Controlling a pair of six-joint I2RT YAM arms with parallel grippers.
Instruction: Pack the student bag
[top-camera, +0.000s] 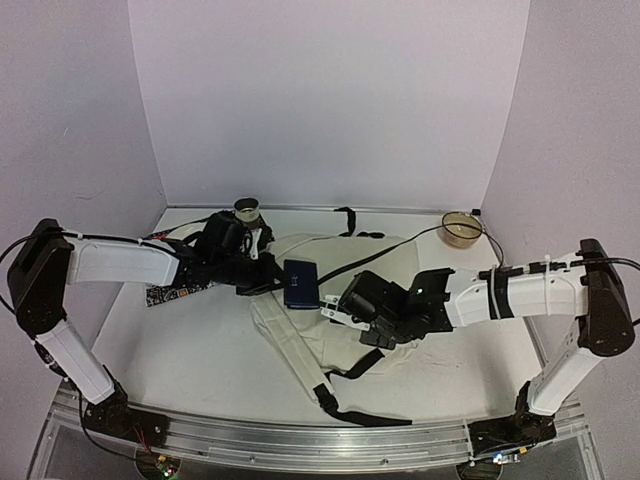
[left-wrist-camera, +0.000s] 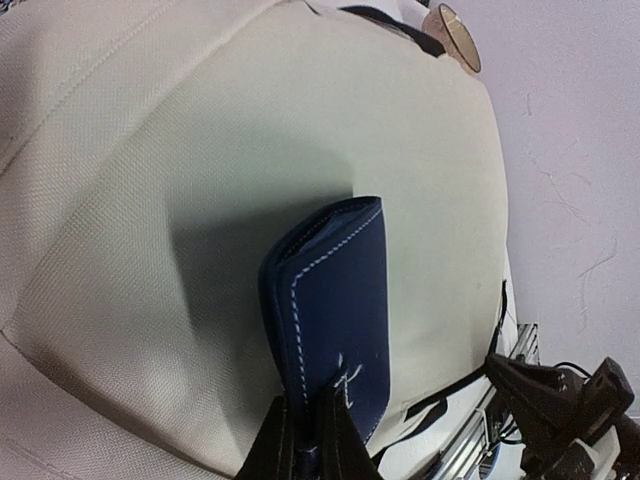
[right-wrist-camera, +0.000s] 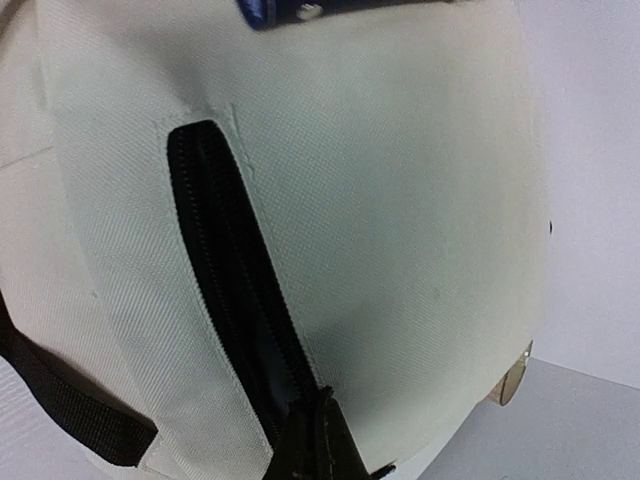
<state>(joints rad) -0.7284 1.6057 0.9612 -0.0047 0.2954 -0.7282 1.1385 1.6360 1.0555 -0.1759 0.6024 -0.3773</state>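
left gripper (left-wrist-camera: 310, 440) clamps blue case (left-wrist-camera: 335, 300); right gripper (right-wrist-camera: 318, 440) at student bag (right-wrist-camera: 420, 200) zipper (right-wrist-camera: 225, 260), grip unclear

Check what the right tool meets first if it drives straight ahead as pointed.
The student bag: the right tool pinches the near end of its black zipper, so it likely runs along that slot. The blue case lies beyond.

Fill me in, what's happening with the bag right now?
The left end effector holds a navy blue case over the student bag. The right end effector is pinched at the end of the bag's black zipper, which gapes partly open. The case is not yet inside.
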